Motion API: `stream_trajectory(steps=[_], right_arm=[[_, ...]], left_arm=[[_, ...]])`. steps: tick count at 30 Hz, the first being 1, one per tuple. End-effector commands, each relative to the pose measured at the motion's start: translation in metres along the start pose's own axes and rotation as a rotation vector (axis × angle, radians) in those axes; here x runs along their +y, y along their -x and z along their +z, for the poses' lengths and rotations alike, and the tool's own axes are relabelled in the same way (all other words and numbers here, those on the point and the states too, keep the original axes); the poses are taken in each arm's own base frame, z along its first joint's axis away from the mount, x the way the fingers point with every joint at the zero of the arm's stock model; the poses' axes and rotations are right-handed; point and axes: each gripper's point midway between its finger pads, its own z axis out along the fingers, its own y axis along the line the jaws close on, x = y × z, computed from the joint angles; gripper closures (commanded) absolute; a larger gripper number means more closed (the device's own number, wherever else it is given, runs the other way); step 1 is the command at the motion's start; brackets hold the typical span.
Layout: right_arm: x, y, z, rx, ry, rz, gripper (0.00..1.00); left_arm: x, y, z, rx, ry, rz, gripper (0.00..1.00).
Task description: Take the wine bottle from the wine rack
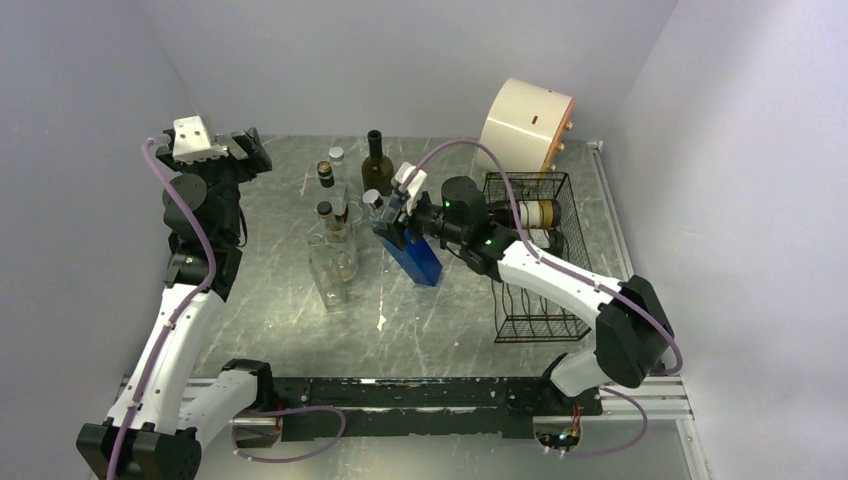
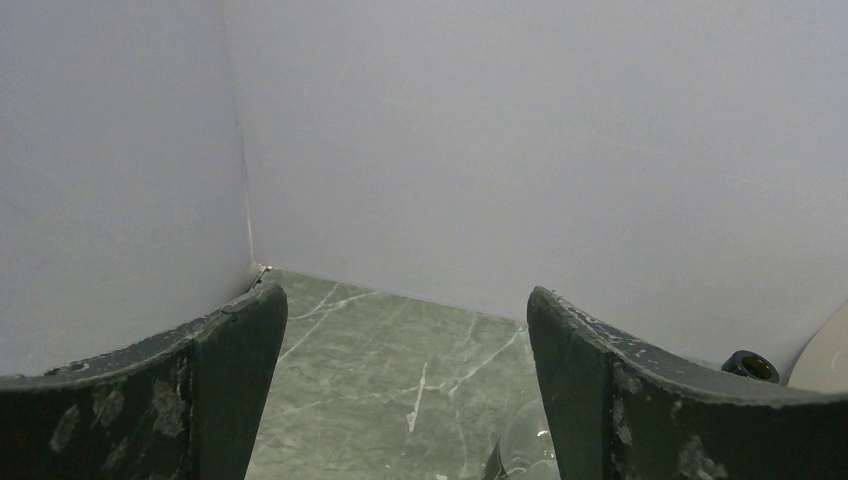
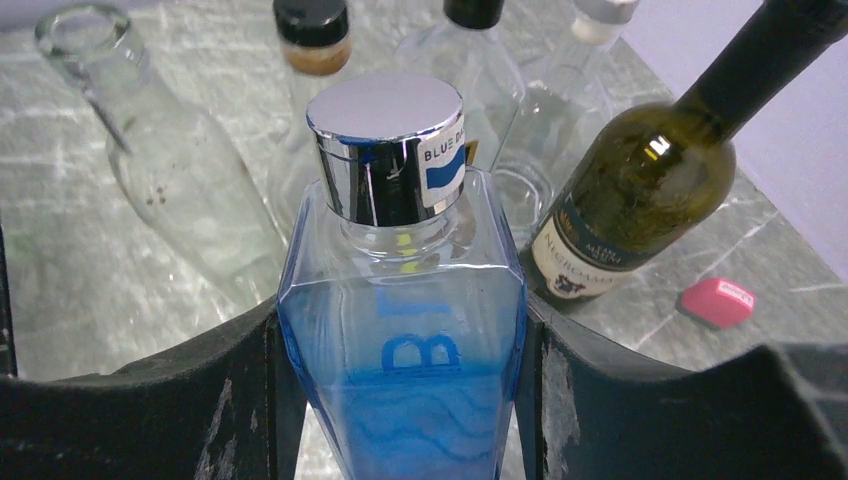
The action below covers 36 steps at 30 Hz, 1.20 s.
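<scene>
The black wire wine rack [image 1: 528,318] stands on the worktop's [image 1: 290,345] right side. Just left of it, clear of the wires, the right pincer [image 1: 400,232] [image 3: 400,390] pinches a tilted blue bottle [image 1: 415,255] [image 3: 400,330] by its flat sides. Clear glass bottles [image 1: 335,260] stand beyond. A dark labelled bottle [image 1: 535,213] lies in the rack's far end. Far left, the left pincer [image 1: 248,150] [image 2: 405,320] is raised, spread, holding nothing.

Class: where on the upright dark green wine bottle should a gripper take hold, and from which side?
Probably the neck, from above: the dark green wine bottle stands upright, clear bottles crowd its body, but its slim neck rises free.
</scene>
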Motion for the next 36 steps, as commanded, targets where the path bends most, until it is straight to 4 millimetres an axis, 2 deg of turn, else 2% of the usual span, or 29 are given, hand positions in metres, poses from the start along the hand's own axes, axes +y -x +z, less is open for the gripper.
stream_trajectory(steps=[1,8,15,18,23,30,34,36], right_arm=[[-0.019,0.094,0.004,-0.326,0.014,-0.022,1.0],[-0.033,0.104,0.03,-0.425,0.028,0.018,1.0],[-0.05,0.115,0.047,-0.524,0.01,0.013,1.0],[-0.056,0.114,0.053,-0.538,0.0,0.005,1.0],[-0.064,0.104,0.052,-0.584,-0.014,0.002,1.0],[-0.067,0.066,0.053,-0.536,-0.044,0.033,1.0],[-0.071,0.05,0.048,-0.516,-0.069,0.065,0.94],[-0.071,0.045,0.046,-0.507,-0.077,0.073,0.87]], left_arm=[[0.0,0.018,-0.002,-0.042,-0.002,-0.019,0.07],[0.0,0.018,-0.002,-0.044,0.0,-0.013,0.07],[0.002,0.018,-0.001,-0.045,0.005,-0.008,0.07],[0.001,0.018,-0.001,-0.043,0.004,-0.008,0.07],[0.001,0.019,-0.001,-0.045,0.003,-0.008,0.07],[0.0,0.017,-0.001,-0.041,-0.005,-0.01,0.07],[-0.002,0.016,0.0,-0.037,-0.009,-0.015,0.07],[-0.003,0.014,0.001,-0.032,-0.013,-0.015,0.07]])
